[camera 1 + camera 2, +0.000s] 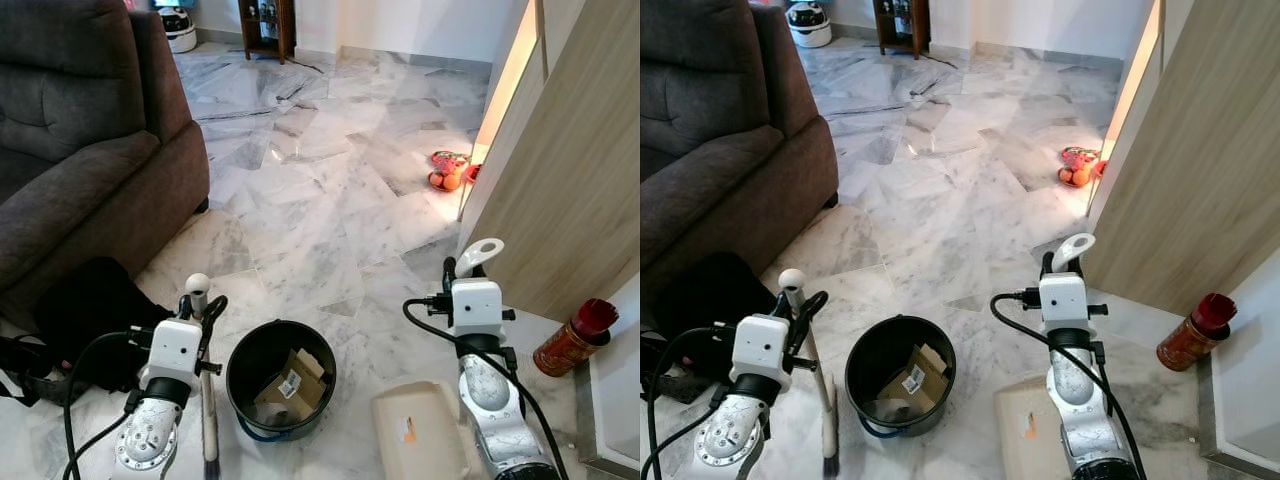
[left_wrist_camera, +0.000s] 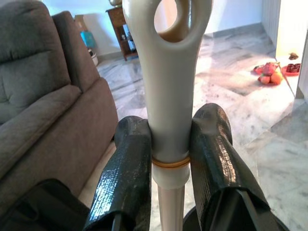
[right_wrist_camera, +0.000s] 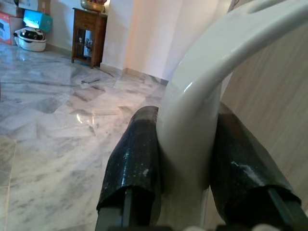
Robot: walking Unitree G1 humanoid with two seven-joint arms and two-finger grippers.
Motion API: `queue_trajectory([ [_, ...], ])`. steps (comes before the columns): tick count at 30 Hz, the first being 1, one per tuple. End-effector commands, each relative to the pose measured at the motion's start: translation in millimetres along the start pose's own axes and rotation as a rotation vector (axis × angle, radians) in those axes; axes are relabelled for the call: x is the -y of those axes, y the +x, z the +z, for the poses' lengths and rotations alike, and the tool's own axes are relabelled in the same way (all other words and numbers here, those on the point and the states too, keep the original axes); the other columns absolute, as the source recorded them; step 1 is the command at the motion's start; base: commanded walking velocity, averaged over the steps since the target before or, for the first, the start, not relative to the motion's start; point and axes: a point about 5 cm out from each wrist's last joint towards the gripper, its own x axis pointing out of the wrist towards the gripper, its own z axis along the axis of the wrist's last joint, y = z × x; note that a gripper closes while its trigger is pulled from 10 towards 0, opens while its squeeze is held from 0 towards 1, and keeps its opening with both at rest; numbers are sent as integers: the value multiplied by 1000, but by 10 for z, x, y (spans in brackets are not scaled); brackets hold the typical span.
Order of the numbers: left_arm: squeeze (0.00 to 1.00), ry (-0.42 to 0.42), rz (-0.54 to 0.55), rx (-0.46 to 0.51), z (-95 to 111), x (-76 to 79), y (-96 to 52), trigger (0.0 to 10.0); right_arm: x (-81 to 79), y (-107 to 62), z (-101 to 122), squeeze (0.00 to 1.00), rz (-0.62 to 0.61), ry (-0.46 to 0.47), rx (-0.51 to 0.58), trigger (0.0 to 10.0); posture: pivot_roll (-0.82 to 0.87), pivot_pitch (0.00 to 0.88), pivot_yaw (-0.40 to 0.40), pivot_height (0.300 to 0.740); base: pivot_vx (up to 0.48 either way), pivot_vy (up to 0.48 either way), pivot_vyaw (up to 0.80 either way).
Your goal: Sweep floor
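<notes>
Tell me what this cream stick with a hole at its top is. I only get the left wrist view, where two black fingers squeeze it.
Observer: It is the handle of a broom. The left claw is shut on it, and it runs down to the floor beside a black bucket.
Operator: Is anything in that bucket?
Observer: Yes, pieces of cardboard lie in it.
Operator: What is the other arm doing?
Observer: The right claw is shut on the handle of a cream dustpan, which sits on the floor to the right of the bucket.
</notes>
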Motion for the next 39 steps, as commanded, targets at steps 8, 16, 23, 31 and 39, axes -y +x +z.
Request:
queue_trajectory([
  [8,0,-6,50,-1,-25,-26,12,10000,-45,57,26,0,10,75,14,10000,72,104,4,740,0,0,0],
  [16,0,-11,44,7,-7,-11,48,10000,-41,66,20,0,9,89,12,10000,70,108,5,740,0,0,0],
  [23,0,-8,45,10,-8,-14,46,10000,-83,65,19,0,23,104,12,10000,68,119,8,740,0,0,0],
  [31,0,-7,45,11,-4,-14,45,10000,-96,67,19,0,32,105,12,10000,69,121,10,740,0,0,0],
  [39,0,-7,45,13,1,-7,46,10000,-108,64,15,0,42,103,11,10000,65,126,8,740,0,0,0],
])
